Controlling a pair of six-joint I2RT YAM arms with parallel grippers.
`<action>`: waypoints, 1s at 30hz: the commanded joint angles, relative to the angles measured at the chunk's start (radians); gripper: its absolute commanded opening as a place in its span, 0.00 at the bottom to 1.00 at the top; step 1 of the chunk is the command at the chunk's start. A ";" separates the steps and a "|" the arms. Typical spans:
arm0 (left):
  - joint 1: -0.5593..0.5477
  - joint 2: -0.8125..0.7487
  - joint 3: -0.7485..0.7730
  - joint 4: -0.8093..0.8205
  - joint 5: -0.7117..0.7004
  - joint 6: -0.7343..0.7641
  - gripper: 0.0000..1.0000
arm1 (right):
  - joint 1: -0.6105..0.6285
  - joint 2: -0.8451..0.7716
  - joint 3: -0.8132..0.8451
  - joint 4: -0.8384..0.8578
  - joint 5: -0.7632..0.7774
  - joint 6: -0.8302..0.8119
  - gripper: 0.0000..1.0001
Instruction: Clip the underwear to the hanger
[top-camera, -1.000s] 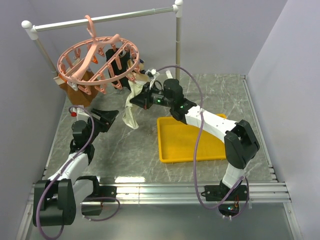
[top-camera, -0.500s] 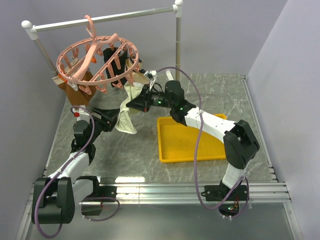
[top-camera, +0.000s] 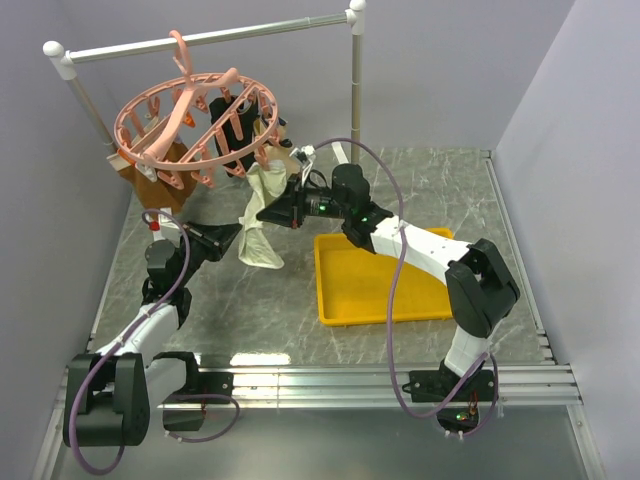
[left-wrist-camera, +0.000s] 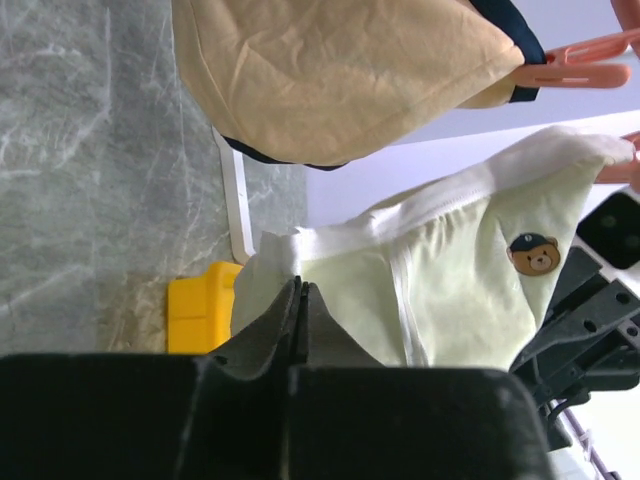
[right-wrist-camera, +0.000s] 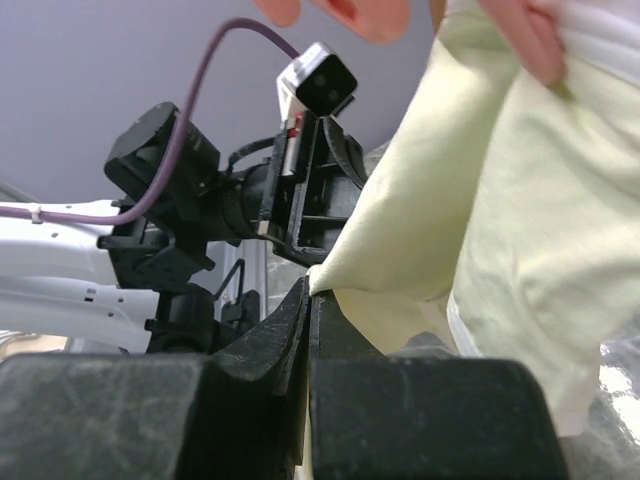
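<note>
The pale cream underwear (top-camera: 258, 222) hangs below the near right rim of the salmon-pink hanger (top-camera: 190, 122). Its upper corner sits at a pink clip (left-wrist-camera: 612, 168). A small bear patch (left-wrist-camera: 528, 253) shows on the fabric. My right gripper (top-camera: 268, 213) reaches in from the right and is shut on a folded corner of the underwear (right-wrist-camera: 480, 230), pinched at its tips (right-wrist-camera: 311, 284). My left gripper (top-camera: 232, 234) comes from the lower left; its jaws (left-wrist-camera: 298, 290) are pressed together at the underwear's waistband edge (left-wrist-camera: 330, 238).
A tan garment (left-wrist-camera: 340, 80), a brown one (top-camera: 152, 178) and a black one (top-camera: 236, 128) hang from other clips. The hanger hooks over a white rail (top-camera: 210, 37) on two posts. A yellow tray (top-camera: 378, 282) lies right of the underwear, under my right arm.
My left gripper moved up to the underwear's left edge and went from open to shut. My right gripper shifted slightly, carrying the fabric with it.
</note>
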 joint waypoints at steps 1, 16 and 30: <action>-0.004 -0.024 0.045 0.077 0.027 0.039 0.01 | -0.016 -0.060 -0.010 0.012 -0.014 -0.018 0.00; -0.037 -0.063 0.037 -0.048 -0.025 0.126 0.41 | -0.062 -0.090 -0.052 0.006 -0.052 -0.027 0.00; -0.045 0.092 0.055 0.062 -0.031 0.059 0.58 | -0.067 -0.092 -0.041 0.090 -0.123 0.084 0.00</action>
